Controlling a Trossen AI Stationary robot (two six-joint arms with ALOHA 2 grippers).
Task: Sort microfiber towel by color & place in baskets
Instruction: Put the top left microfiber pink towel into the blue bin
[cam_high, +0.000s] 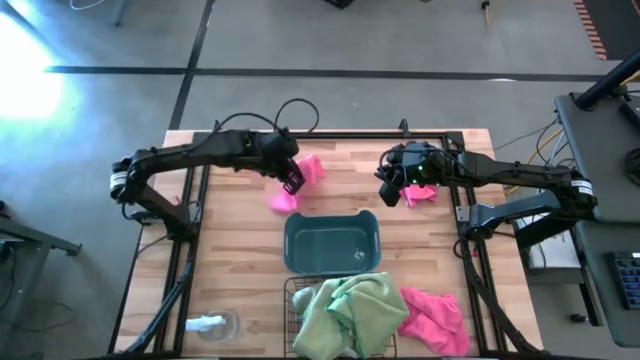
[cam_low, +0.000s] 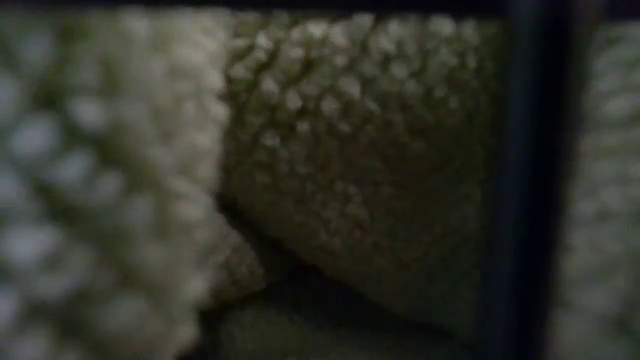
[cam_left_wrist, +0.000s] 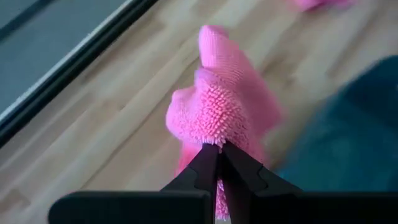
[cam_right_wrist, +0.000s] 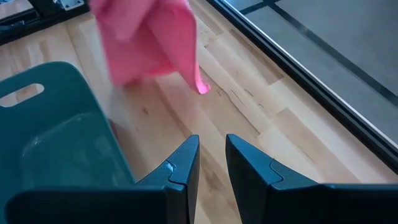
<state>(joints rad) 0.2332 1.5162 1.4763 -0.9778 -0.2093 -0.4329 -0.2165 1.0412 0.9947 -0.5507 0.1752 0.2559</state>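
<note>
High view: overhead, straight down on whole table (cam_high: 240, 270). Low view: table height, pressed against green towel (cam_low: 360, 170), nothing else visible but dark basket wires. Left wrist view: close over pink towel (cam_left_wrist: 224, 106). Right wrist view: close, sharing blue-grey bin (cam_right_wrist: 56, 137) with high view.

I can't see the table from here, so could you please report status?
Left gripper shut on pink towel. Right gripper open, empty. Blue bin empty; green towels in wire basket. Nothing in the way.
</note>
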